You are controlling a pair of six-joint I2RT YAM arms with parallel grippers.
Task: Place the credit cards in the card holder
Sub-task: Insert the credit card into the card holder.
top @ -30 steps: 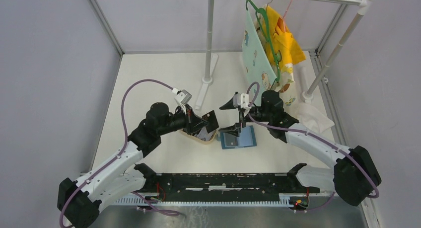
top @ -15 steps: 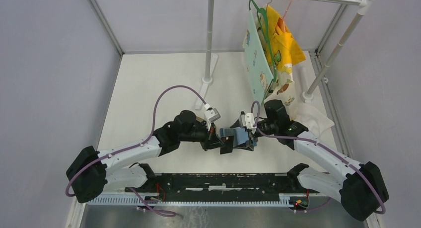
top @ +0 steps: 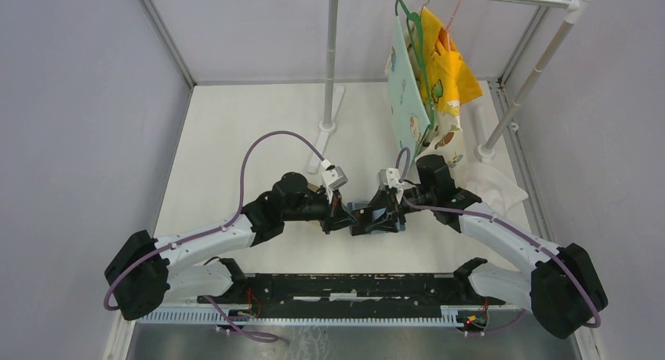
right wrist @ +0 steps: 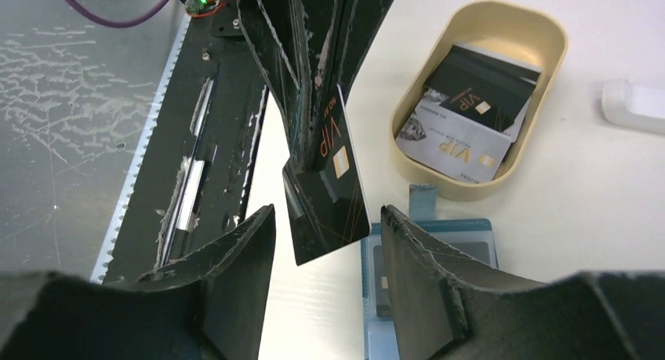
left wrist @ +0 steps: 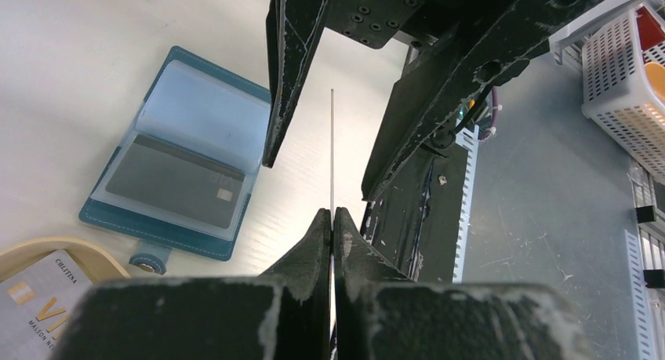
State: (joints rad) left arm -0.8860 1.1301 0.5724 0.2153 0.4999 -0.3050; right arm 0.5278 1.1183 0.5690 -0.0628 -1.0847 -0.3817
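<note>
Pinching a dark card (right wrist: 329, 189) flat between the shut jaws of the left tool (left wrist: 332, 216), at 9 o'clock of the meeting point in the top view. Gripped by one short end only, long axis apparently running away from that tool toward 3 o'clock, one face turned up, showing from the left wrist as a bare thin line. Straddling the free end from 3 o'clock with the right tool (right wrist: 328, 212): jaws at a middling spread, one finger off each face of the card, a gap showing on both sides, no contact yet. Judged a hand-over: calls for the right jaws square to the card's flat faces before any squeeze, then a release on the left.

Lying open on the bench (top: 259, 132) just under the two tools, the holder (left wrist: 182, 160): at 9 o'clock of the card from the left wrist, at 5 o'clock from the right wrist, clear sleeves up, with a stored card (left wrist: 174, 180) already in the lower sleeve. Nearer the right tool, by the look of it.

Resting in the tan tray (right wrist: 541, 42), at 1 o'clock in the right wrist view, the spare cards (right wrist: 463, 132).
</note>
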